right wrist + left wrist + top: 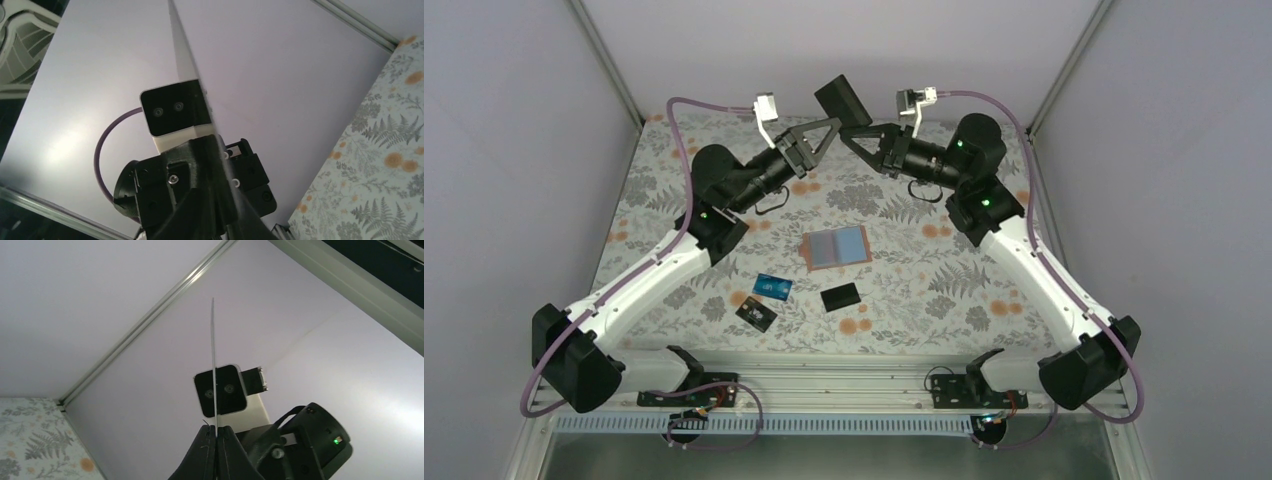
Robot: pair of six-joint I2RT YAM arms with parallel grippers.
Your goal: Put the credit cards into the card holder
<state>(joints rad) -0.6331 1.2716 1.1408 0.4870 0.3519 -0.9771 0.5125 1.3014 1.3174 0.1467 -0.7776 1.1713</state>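
- The raised black card (844, 100) is a thin dark rectangle held in the air above the middle of the table's (944, 290) far edge, tilted, with 1 corner pointing down at the grippers.
- In both wrist views this card shows edge-on as a pale thin line rising from between the fingers.
- The card holder (836, 247) lies open and flat near the centre of the table, a brown border around 2 bluish-grey panels.
- 3 more cards lie flat between the card holder and the near edge, all apart from each other. The blue card (773, 287) is left of centre. The printed black card (755, 314) is nearer the near edge, with pale marks on it. The plain black card (841, 296) is just on the near side of the card holder.
- The left gripper (834, 122) is pinched closed on the raised black card's lower edge. Its arm rises from the near left corner and bends inward toward the far edge.
- The right gripper (846, 130) is opening at that card, tip to tip with the left one. Its arm mirrors the pose from the near right corner.
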